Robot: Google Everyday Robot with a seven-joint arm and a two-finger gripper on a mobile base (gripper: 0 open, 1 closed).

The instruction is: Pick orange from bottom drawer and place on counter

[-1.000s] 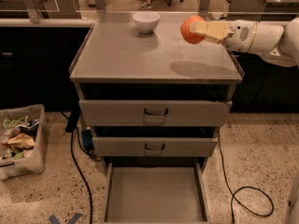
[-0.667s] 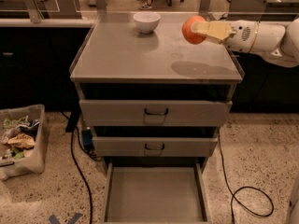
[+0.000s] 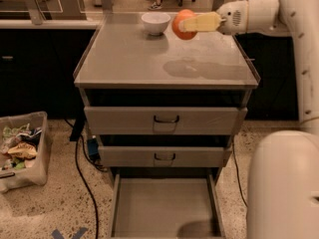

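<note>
1. We see the end effector (image 3: 185, 25) reaching in from the right over the rear of the desk (image 3: 129, 59); its fingers are clamped on the orange (image 3: 176, 24).
2. The orange hangs clear of the desk top, just right of the white bowl (image 3: 155, 23); its shadow falls on the surface below.
3. The bottom drawer (image 3: 164, 208) stands pulled out, showing its flat grey floor.
</note>
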